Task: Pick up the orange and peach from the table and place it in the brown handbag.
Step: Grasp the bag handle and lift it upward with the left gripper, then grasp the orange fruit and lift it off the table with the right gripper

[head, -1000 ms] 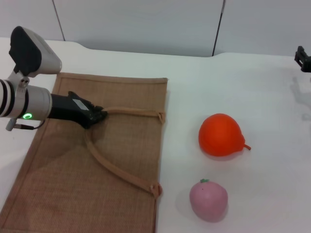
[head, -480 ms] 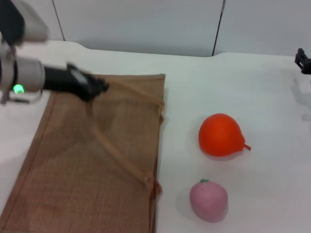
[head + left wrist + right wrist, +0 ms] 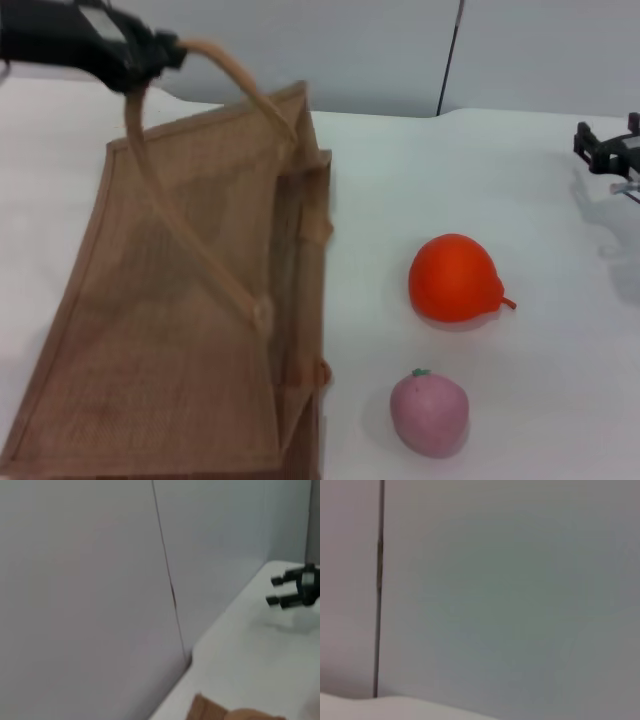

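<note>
Head view: the left gripper, at the upper left of the scene and raised above the white table, is clenched on one loop handle of the brown handbag. The handle runs taut from the fingers down to the bag's upper panel, which is lifted off the table and tilted, so that the mouth of the bag gapes along its right-hand edge, the side facing the fruit; the bag's lower panel lies on the table. The orange rests on the table to the right of the bag, well apart from it, its small pointed tip directed to the right. The peach rests nearer the robot than the orange, close to it but not touching, with its stem nub on top; it too lies clear of the bag's edge. The right gripper is at the far right edge of the scene, above the table and well away from both fruits; its two dark fingers stand apart with nothing between them. Left wrist view: a pale panelled wall with a vertical seam fills most of the field, a corner of the bag shows at the lower margin, and the right gripper appears in the distance over the table, fingers parted. Right wrist view: only wall and a sliver of table edge are visible.
</note>
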